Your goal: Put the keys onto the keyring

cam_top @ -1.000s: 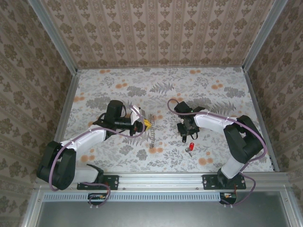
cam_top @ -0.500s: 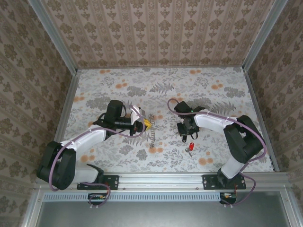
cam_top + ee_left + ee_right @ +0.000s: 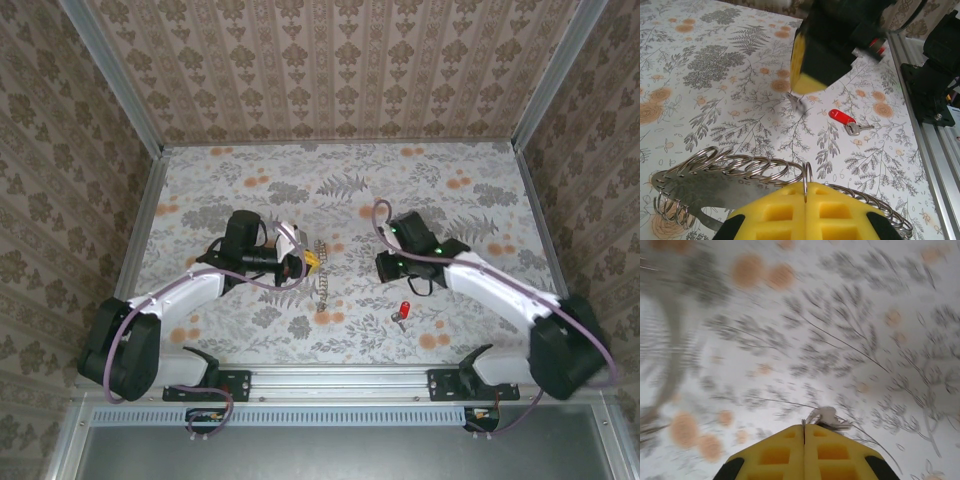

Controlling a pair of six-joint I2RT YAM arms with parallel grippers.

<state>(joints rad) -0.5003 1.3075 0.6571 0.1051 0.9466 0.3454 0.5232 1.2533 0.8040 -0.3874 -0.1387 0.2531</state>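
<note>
- Red-headed key (image 3: 404,312) lies loose on the floral surface (image 3: 250,170), nearest the arm bases.
- Left hand (image 3: 805,187) pinches one loop of the keyring (image 3: 740,165), pads together.
- Right hand (image 3: 803,430), opposite, is clamped on a small silvery key (image 3: 827,416).

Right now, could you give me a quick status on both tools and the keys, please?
Left tool shut on keyring. Right tool shut on small metal key, head hidden. Red key loose on table, not yet threaded. Nothing in the way.
</note>
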